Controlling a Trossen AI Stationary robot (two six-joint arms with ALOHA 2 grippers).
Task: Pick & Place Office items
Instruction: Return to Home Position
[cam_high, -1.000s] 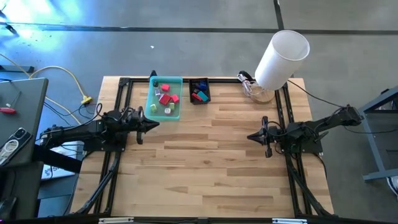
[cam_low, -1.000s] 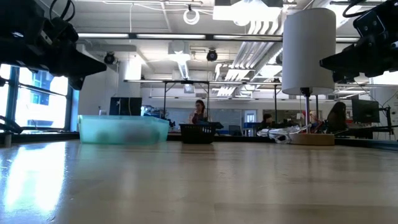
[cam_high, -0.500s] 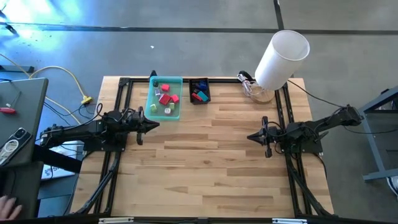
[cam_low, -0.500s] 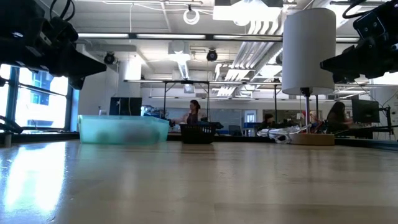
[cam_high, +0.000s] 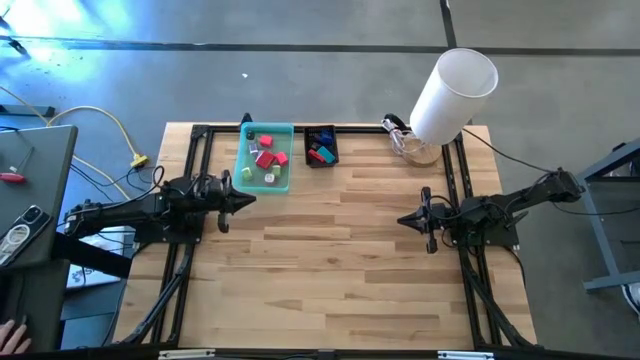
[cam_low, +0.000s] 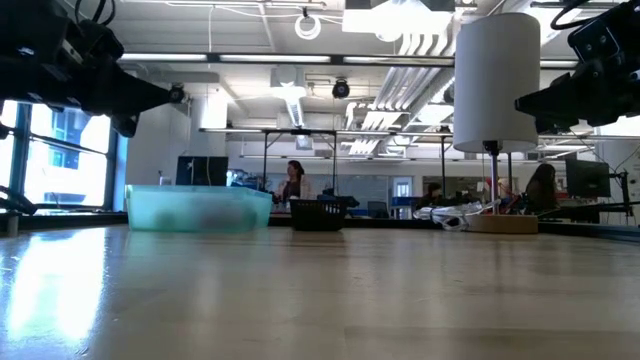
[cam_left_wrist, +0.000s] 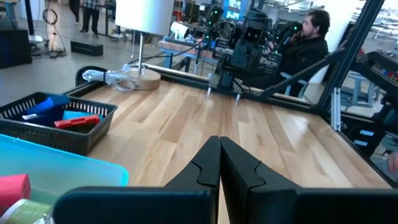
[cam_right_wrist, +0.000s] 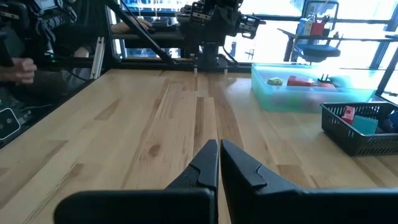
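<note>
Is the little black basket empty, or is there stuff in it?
Not empty. The black basket holds blue pieces and a red piece, seen in the left wrist view and from above.

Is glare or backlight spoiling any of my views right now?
Low view: the window throws a bright sheen on the table near it; the left gripper and right gripper show as silhouettes. High view: glare only on the floor, off the table. Right wrist view: strong backlight behind the teal tray.
</note>
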